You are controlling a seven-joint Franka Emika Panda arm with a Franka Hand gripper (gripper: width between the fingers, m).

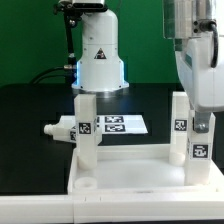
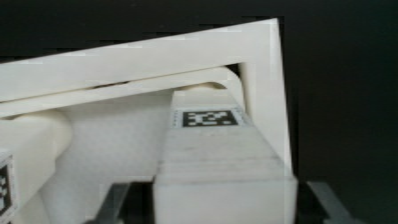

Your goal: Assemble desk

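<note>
The white tabletop (image 1: 130,187) lies with its rim up at the front of the table. Three white tagged legs stand in its corner sockets: one on the exterior view's left (image 1: 85,125), one at the right rear (image 1: 180,113) and one at the right front (image 1: 200,155). A fourth leg (image 1: 59,128) lies loose on the black table to the left. My gripper (image 1: 200,124) is down over the right front leg. In the wrist view that leg (image 2: 214,150) stands in a corner of the tabletop (image 2: 178,55). My gripper (image 2: 222,203) is closed on it, with a finger on each side of the leg.
The marker board (image 1: 120,124) lies flat behind the tabletop. The white conical robot base (image 1: 99,55) stands at the back centre, with cables beside it. The arm comes down along the exterior view's right edge. A green curtain hangs behind.
</note>
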